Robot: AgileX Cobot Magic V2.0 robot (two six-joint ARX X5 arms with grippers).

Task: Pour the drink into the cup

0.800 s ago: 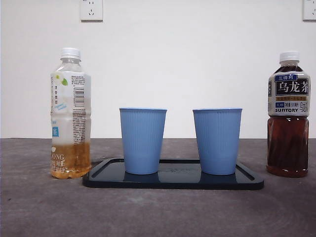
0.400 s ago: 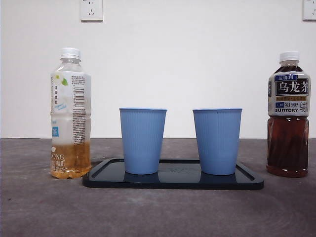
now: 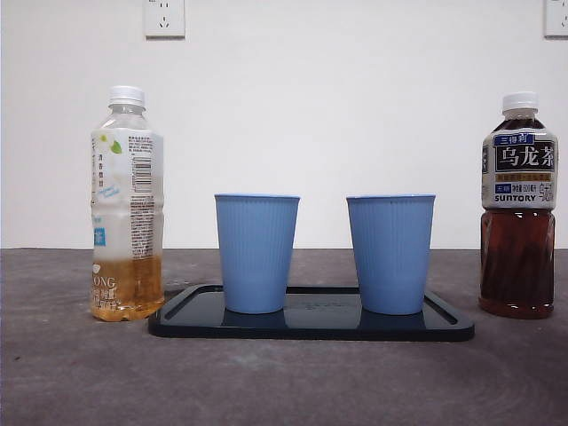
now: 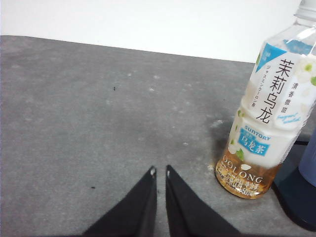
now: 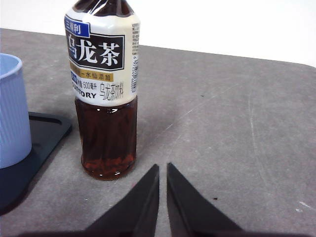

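Jasmine oolong bottle (image 3: 127, 204) is standing leftmost, the left gripper (image 4: 159, 171) sitting nearly closed, empty, beside it. Two blue cups (image 3: 256, 252) (image 3: 390, 253) are resting on the tray (image 3: 311, 328). Dark tea bottle (image 3: 518, 206) is standing rightmost, the right gripper (image 5: 163, 167) likewise nearly closed, holding nothing.

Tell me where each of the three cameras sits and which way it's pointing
Front view: low, at table height, level across at two blue cups on a dark tray; no arm shows.
Left wrist view: on the left arm, angled down at the table; left gripper jaws nearly shut, beside the pale oolong tea bottle.
Right wrist view: on the right arm; right gripper nearly shut, near the dark oolong tea bottle.
Shared: each bottle also appears in front view.
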